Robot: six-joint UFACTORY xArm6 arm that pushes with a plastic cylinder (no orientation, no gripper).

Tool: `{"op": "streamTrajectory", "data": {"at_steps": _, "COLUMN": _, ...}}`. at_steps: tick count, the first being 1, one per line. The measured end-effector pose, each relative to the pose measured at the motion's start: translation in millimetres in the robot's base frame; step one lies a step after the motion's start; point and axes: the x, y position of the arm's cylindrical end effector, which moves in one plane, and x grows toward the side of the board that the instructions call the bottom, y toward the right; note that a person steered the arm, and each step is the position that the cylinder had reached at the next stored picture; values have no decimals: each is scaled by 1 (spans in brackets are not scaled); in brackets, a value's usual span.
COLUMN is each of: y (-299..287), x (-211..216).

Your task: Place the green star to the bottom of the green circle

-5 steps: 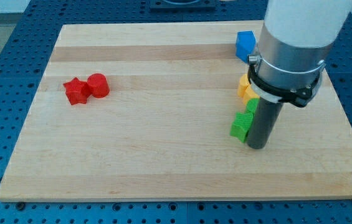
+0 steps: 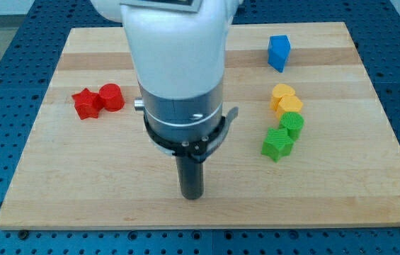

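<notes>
Around the board you see a blue perforated bench (image 2: 1, 92) on every side; the pale wooden board (image 2: 115, 184) fills most of the view, its grain running left to right; the arm's white and grey body (image 2: 178, 78) hangs over the board's middle and ends in the dark rod, and my tip (image 2: 192, 197) rests on bare wood near the view's bottom, touching no block; there is no jaw on it to open or close, and it holds nothing. To the view's right of my tip and a little above it, well apart, you find the green star (image 2: 277, 144), touching the green circle (image 2: 292, 125) at that block's lower left; above those sit two yellow blocks (image 2: 285, 100), pressed together; higher still stands the blue block (image 2: 279, 52); to the view's upper left of my tip the red star (image 2: 85, 103) and red cylinder (image 2: 111, 97) touch.
</notes>
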Motion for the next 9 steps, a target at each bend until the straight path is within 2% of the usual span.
{"op": "streamTrajectory", "data": {"at_steps": 2, "y": 5, "x": -17}}
{"op": "streamTrajectory", "data": {"at_steps": 3, "y": 20, "x": -53}}
{"op": "streamTrajectory", "data": {"at_steps": 4, "y": 39, "x": -68}}
{"op": "streamTrajectory", "data": {"at_steps": 6, "y": 103, "x": -66}}
{"op": "streamTrajectory", "data": {"at_steps": 7, "y": 111, "x": -62}}
{"op": "streamTrajectory", "data": {"at_steps": 8, "y": 89, "x": -60}}
{"op": "streamTrajectory", "data": {"at_steps": 9, "y": 74, "x": -25}}
